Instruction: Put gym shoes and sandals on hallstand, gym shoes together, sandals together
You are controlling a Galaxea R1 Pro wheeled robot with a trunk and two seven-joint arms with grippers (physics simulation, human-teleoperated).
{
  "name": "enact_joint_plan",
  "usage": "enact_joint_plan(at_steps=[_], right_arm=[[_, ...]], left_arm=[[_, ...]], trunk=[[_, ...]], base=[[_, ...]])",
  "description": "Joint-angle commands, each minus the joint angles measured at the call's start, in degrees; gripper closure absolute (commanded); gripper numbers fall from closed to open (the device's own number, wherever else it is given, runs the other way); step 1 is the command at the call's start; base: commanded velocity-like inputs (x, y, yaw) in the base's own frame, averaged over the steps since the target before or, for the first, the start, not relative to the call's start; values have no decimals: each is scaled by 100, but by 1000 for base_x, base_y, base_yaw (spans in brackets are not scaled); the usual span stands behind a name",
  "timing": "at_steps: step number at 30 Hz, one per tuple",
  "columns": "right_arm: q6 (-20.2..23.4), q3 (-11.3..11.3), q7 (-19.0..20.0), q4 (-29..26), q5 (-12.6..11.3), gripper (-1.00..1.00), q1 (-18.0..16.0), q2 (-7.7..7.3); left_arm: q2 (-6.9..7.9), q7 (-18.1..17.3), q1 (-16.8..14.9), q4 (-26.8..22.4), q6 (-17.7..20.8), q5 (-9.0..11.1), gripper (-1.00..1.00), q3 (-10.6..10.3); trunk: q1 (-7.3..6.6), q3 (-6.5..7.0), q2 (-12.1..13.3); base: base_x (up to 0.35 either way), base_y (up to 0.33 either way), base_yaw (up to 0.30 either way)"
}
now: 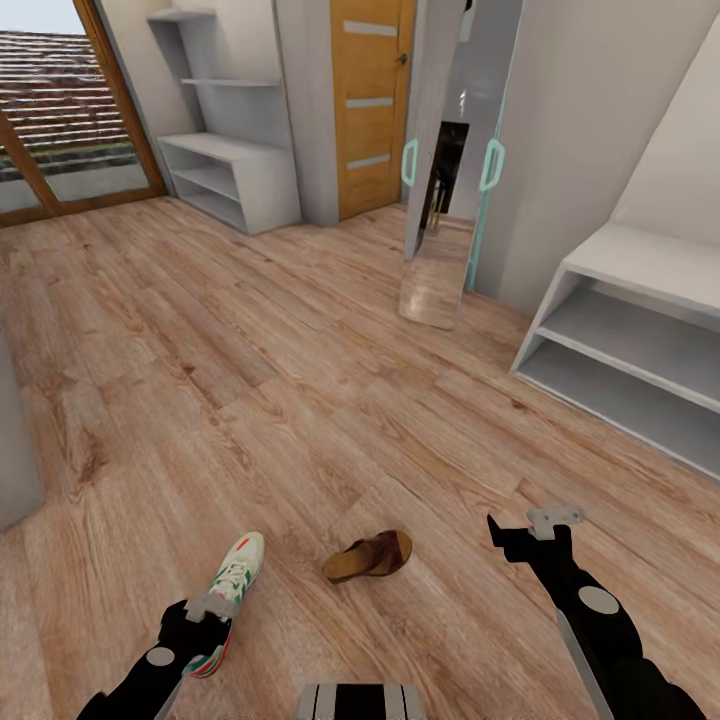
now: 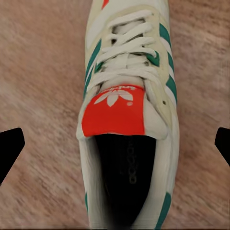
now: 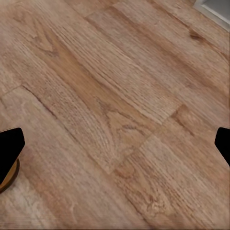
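Left gripper hangs directly over a gym shoe lying on the corridor floor, near the robot's base, on the robot's left.

Left wrist view: gym shoe centred between the two dark fingers, which stand wide apart, one on each flank, not touching it. Red tongue and open collar sit right between them. The shoe's long axis runs across the line joining the fingers, so they would close on its width. In the head view the toe points away from the robot. Judgement: a straight descent should bracket the collar; no wrist turn looks needed.

One brown sandal lies flat on its sole just to the right of the shoe, between the two arms, apart from both.

Right gripper hovers over bare floor, fingers spread, empty. A sliver of sandal edge shows by one finger in its wrist view.

Hallstand stands to the right, ahead, its shelves bare where seen. Left arm is plainly nearer the shoe.
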Motion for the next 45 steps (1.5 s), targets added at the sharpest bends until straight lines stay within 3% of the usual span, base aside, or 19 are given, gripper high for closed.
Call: enact_joint_plan(at_steps=[1,17,24,34,38,45], right_arm=[[32,0,-1,-9,2,-100,-1,-1],[33,0,-1,-9,0,-100,-1,-1],[33,0,-1,-9,0,-100,-1,-1],[33,0,-1,-17,0,-100,-1,-1],[33,0,-1,-18,0,-100,-1,-1],[33,0,-1,-18,0,-100,-1,-1]], left_arm=[[4,12,-2,-4,-1,-51,-100,-20],[4,23,4,35,-10,-47,-100,-20],[4,25,6,31,-15,-46,-100,-20],[5,25,-1,2,-8,-46,-100,-7],[8,32,-2,-7,-7,-44,-100,-3],[8,30,1,-9,-35,-43,-100,125]], trunk=[[-1,-12,-2],[-1,-109,-2],[17,-291,-11],[17,-345,-11],[27,-435,-16],[32,-493,-19]], base=[[0,0,63],[0,0,44],[0,0,16],[0,0,35],[0,0,3],[0,0,22]])
